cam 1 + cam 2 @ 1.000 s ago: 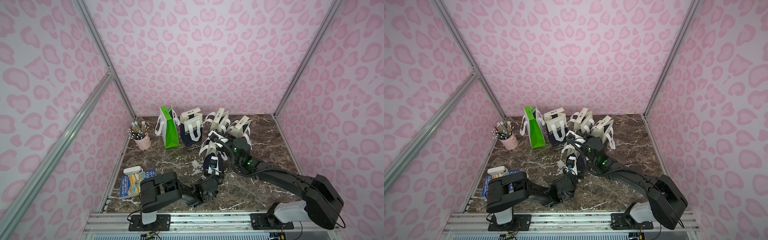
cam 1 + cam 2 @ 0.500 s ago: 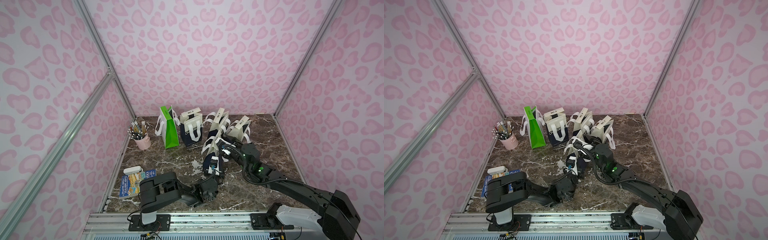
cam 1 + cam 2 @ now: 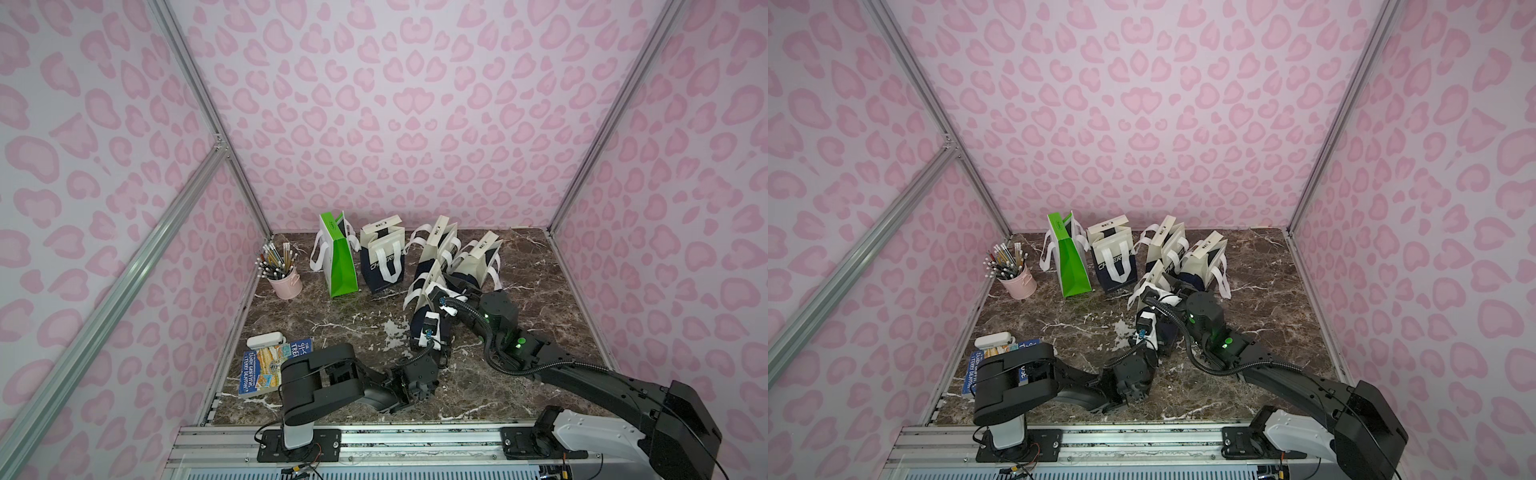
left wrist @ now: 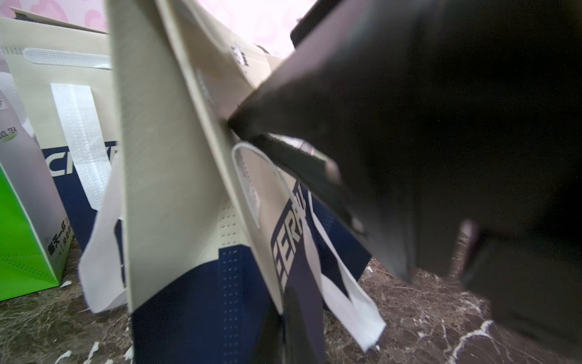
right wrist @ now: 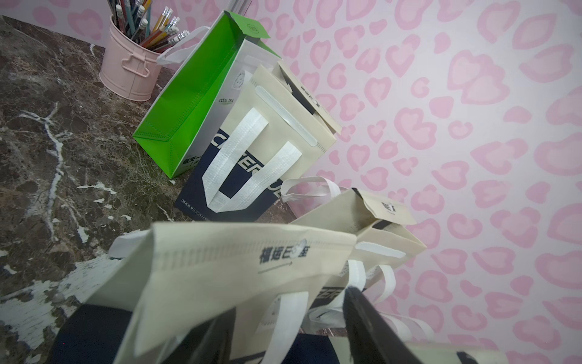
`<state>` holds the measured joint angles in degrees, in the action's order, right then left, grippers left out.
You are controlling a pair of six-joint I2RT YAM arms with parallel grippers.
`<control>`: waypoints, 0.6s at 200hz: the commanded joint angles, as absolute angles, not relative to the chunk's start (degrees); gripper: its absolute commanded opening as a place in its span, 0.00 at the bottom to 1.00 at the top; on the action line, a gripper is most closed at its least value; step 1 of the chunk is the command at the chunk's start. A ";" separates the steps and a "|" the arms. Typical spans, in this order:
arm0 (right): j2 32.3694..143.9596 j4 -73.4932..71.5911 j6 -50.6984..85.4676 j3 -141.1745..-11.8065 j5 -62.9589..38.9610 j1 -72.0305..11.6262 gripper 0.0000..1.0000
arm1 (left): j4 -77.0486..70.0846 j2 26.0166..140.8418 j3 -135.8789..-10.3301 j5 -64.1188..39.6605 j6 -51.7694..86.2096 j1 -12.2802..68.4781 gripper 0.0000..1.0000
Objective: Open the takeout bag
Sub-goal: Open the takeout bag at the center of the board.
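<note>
The takeout bag [image 3: 424, 284] stands on the table [image 3: 332, 324], right of the green bag [image 3: 338, 257] and nearer the arms. The left tool [image 4: 296, 331] is clamped on its lower edge. The right tool [image 5: 283, 327] has jaws apart around its top flap.

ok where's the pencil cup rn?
In both top views, the pink pencil cup stands in the far-left corner of the table, just left of the green bag.
</note>
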<state>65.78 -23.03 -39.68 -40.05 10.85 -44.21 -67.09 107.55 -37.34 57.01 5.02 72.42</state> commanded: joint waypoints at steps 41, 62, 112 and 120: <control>65.59 -27.79 -39.92 -41.59 10.99 -44.47 0.51 | -66.71 108.24 -38.31 56.25 4.79 72.93 0.04; 65.82 -28.32 -39.62 -42.04 10.90 -44.52 0.48 | -66.71 108.37 -38.54 56.27 4.31 73.04 0.04; 67.89 -28.45 -39.38 -42.97 9.67 -45.17 0.42 | -66.62 108.46 -38.61 56.25 3.71 73.30 0.04; 68.31 -28.65 -39.51 -43.03 9.64 -45.26 0.42 | -66.62 108.46 -38.67 56.25 3.56 73.30 0.04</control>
<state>67.29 -26.13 -39.86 -41.95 10.94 -44.75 -67.11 108.27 -38.17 58.59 5.28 73.01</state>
